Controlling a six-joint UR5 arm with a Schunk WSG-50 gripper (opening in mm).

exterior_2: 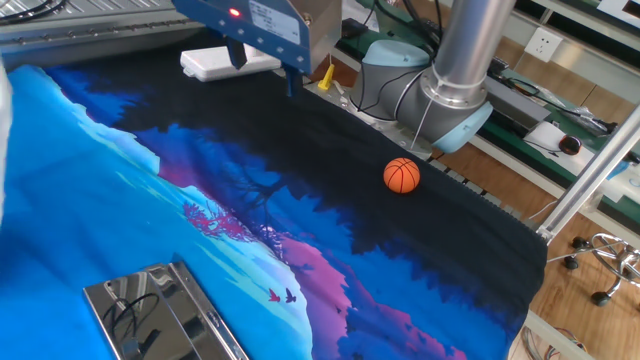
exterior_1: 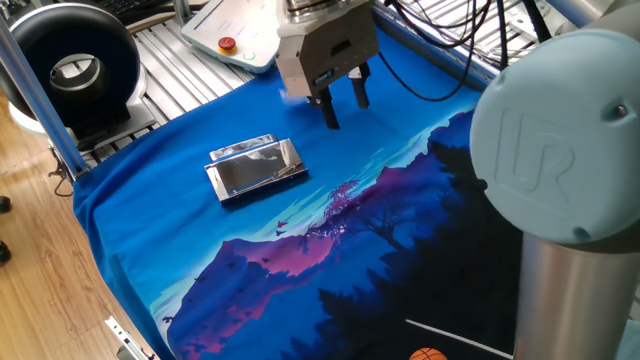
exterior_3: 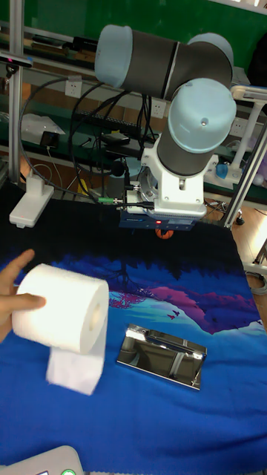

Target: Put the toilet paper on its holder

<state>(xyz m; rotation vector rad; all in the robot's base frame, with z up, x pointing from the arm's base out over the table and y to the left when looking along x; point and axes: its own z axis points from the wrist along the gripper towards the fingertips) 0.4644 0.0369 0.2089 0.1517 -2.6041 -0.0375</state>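
The toilet paper (exterior_3: 63, 308) is a white roll held up in a person's hand (exterior_3: 15, 286) at the left of the tall fixed view, with a loose sheet (exterior_3: 74, 369) hanging below it. Only a white blur of it shows at the left edge (exterior_2: 4, 130) of the other fixed view. The holder (exterior_1: 255, 168) (exterior_2: 165, 320) (exterior_3: 163, 356), a shiny metal rectangle, lies flat on the blue cloth. My gripper (exterior_1: 347, 113) (exterior_2: 266, 80) hangs open and holds nothing, above the cloth behind and to the right of the holder.
A white pendant with a red button (exterior_1: 228, 40) lies past the cloth's far edge. An orange ball (exterior_2: 401, 176) rests on the dark part of the cloth. A white block (exterior_2: 215, 63) sits behind the gripper. A black round device (exterior_1: 70, 65) stands at the left.
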